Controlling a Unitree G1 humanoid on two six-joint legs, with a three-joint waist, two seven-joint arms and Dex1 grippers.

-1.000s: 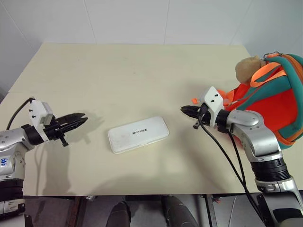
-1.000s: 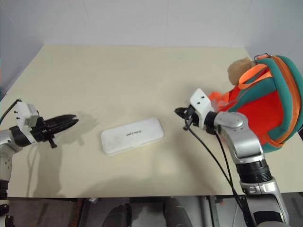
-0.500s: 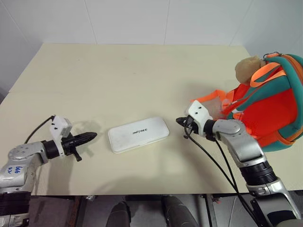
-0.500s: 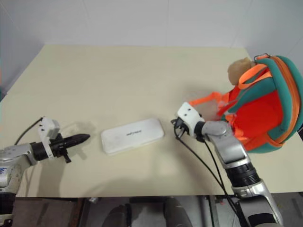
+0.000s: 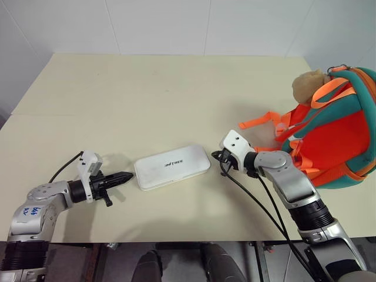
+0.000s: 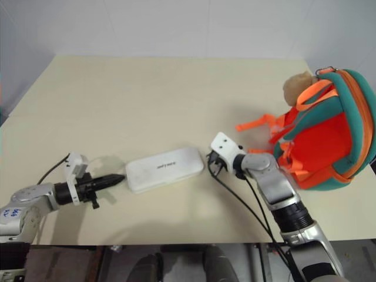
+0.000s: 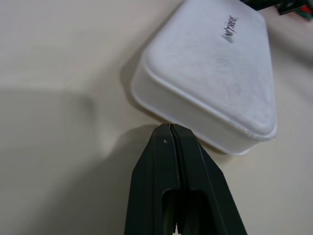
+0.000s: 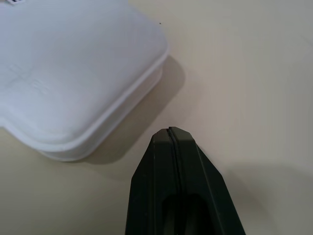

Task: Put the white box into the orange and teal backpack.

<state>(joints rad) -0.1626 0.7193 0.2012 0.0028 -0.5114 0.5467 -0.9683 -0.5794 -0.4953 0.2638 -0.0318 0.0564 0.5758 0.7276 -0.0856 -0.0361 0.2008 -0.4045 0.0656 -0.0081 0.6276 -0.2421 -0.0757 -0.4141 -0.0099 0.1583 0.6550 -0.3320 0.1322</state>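
Note:
The white box [image 5: 171,166] lies flat on the beige table [image 5: 158,94], its dark lettering facing up. My left gripper [image 5: 129,175] is shut and low over the table, its tip just short of the box's left end [image 7: 195,88]. On the box's other side my right gripper [image 5: 215,155] is shut too, its tip a small gap from the right end [image 8: 73,73]. The orange and teal backpack [image 5: 338,138] stands at the table's right edge with its opening turned toward the box. A tan plush toy [image 5: 308,85] sits at its top.
An orange webbing strap [image 5: 261,121] trails from the backpack onto the table just behind my right gripper. A black cable [image 5: 264,208] hangs under the right forearm. White walls rise behind the table's far edge.
Both shut grippers have sunk toward the table and closed in on the box, the left moving rightward to its left end, the right moving leftward to its right end. The box has stayed put.

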